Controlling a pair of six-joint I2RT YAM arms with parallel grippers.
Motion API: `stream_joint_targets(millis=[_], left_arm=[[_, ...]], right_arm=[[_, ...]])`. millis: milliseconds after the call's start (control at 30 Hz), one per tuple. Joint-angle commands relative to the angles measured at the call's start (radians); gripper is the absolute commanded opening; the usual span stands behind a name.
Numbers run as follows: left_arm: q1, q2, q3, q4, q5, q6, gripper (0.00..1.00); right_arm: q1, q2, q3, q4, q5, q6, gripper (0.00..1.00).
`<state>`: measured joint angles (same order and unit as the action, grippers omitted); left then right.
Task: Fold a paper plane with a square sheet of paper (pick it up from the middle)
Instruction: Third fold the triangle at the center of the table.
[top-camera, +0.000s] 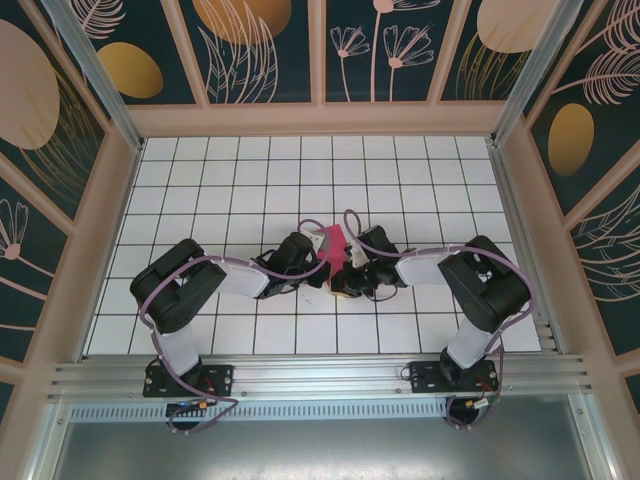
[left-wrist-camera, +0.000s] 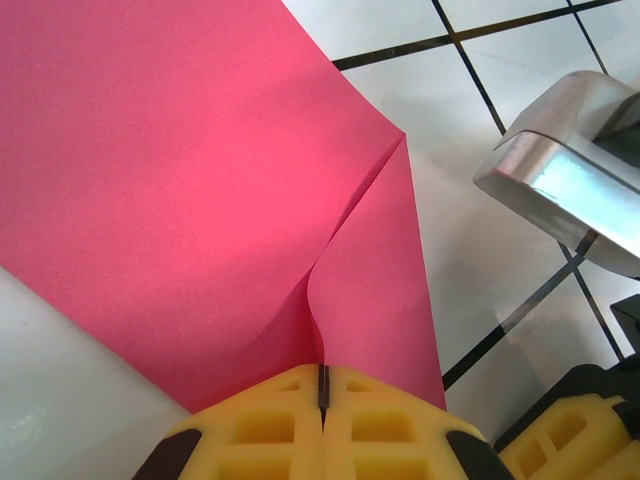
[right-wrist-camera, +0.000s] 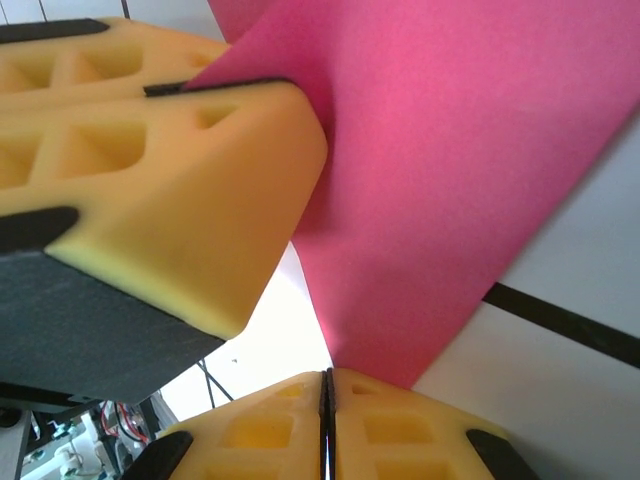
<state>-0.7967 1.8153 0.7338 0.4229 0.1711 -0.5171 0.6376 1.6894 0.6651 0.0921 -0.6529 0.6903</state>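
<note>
Pink paper sheet (left-wrist-camera: 180, 170) loosely bent, no dart shape yet. Left gripper (left-wrist-camera: 322, 398) pinches it and right gripper (right-wrist-camera: 327, 398) is beside it. Most folds likely remain.

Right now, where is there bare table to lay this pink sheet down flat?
Free: the far tile rows of the table, between the pink sheet and the back wall. Crowded: the near middle, where the left fingers pinch the sheet and the right fingers are beside it, and the front rows, spanned by the left arm and right arm.

Both end effectors (left-wrist-camera: 323, 398) (right-wrist-camera: 326, 398) pinched closed, seemingly touching
</note>
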Motion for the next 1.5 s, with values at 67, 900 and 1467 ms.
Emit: stream_joint_targets(millis=[67,900,1467], left_arm=[[0.008,-0.008,0.008,-0.074,-0.020,0.012,0.00],[0.007,-0.130,0.015,-0.154,-0.178,-0.050,0.35],[0.008,-0.125,0.060,-0.110,-0.042,-0.251,0.04]], right_arm=[[-0.056,-0.119,0.046,-0.060,0.068,-0.024,0.13],[-0.127,0.154,0.184,-0.102,0.165,-0.129,0.11],[-0.115,0.136,0.195,-0.092,0.154,-0.103,0.12]])
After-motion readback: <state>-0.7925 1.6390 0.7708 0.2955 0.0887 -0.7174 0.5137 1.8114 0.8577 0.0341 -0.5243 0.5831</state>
